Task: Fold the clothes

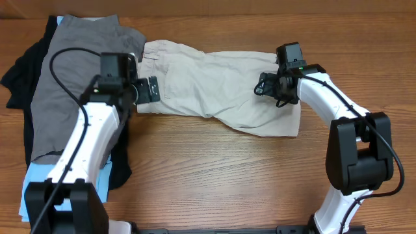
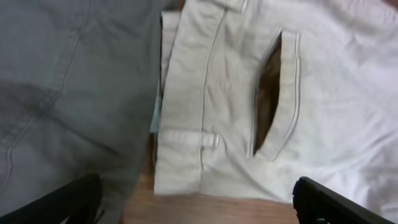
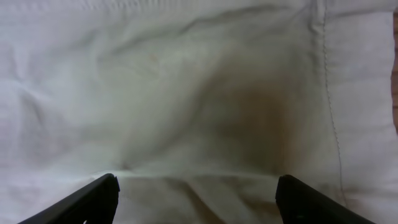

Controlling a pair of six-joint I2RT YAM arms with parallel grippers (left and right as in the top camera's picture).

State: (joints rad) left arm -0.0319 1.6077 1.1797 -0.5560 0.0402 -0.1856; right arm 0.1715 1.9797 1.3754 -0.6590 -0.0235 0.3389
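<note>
The beige shorts (image 1: 208,81) lie spread across the table's middle, waistband to the left, leg hems to the right. My left gripper (image 1: 151,90) is open just off the waistband's lower left corner. In the left wrist view the waistband, a belt loop and a slit pocket show (image 2: 249,99), with both fingers wide apart (image 2: 199,202) and bare wood between them. My right gripper (image 1: 263,88) is open above the right leg. In the right wrist view creased beige cloth (image 3: 199,93) fills the frame and the fingers (image 3: 196,199) straddle it without holding it.
Larger grey shorts (image 1: 71,71) lie at the left on black (image 1: 19,78) and light-blue (image 1: 32,188) garments, touching the beige waistband. Grey cloth also shows in the left wrist view (image 2: 68,81). Wooden table (image 1: 214,175) runs along the front.
</note>
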